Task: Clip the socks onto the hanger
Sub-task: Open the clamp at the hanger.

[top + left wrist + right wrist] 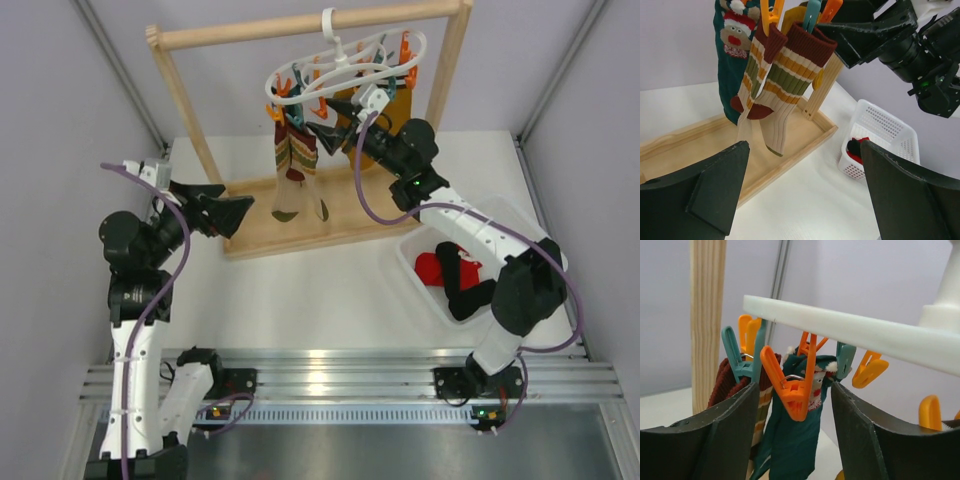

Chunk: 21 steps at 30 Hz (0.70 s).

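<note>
a white tabletop point(300, 290) carries a wooden rack point(250, 30): two posts and a top bar standing on a shallow tray base. the left arm is folded at the left side. its left gripper point(235, 205) points toward the rack's tray, jaws spread wide with nothing between them. the right arm reaches up and across from the right, and its right gripper point(795, 385) is raised just under the hanger point(840, 322). the hanger is a white plastic ring that hangs by its hook from the top bar, with orange and teal clips dangling round its rim. the right jaws stand apart on either side of one orange clip point(797, 390); a gap shows on each side of it, so they are released and grasp nothing. a white basket point(405, 262) sits on the tabletop at the right, beside the right arm's elbow and well apart from the hanger. inside it lie the red socks point(432, 266), bunched together with a white patch showing, and a black sock point(465, 295) touches them on the near side. clipped to the hanger is a pair of striped socks point(790, 75), brown, yellow and green with dark red cuffs, hanging side by side over the tray. just beside them hangs a dark green sock point(727, 65) with a reindeer face in a santa hat. a teal clip point(740, 362) pinches the cuff of one striped sock.
</note>
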Motion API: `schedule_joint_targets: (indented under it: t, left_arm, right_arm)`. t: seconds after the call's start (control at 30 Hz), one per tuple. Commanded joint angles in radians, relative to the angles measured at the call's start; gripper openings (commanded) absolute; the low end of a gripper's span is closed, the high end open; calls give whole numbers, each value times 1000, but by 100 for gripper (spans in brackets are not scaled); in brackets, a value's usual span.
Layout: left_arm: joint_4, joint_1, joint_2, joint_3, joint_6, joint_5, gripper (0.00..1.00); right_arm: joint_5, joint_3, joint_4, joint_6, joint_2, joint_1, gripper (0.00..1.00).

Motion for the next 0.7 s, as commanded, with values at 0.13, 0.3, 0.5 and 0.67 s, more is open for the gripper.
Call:
schedule_joint_targets:
  t: [0.13, 0.3, 0.5, 0.67]
  left_arm:
    - [78, 0, 17, 69, -42, 2, 97]
    - [78, 0, 46, 97, -113, -49, 93]
    - [46, -16, 140, 212, -224, -113, 88]
    - [-4, -55, 219, 341, -256, -132, 98]
  right_arm:
    - [-1, 59, 17, -17, -7, 9, 46]
    - [93, 49, 17, -64, -30, 27, 34]
    - [237, -8, 21, -223, -79, 93, 23]
    - [392, -65, 75, -413, -99, 170, 8]
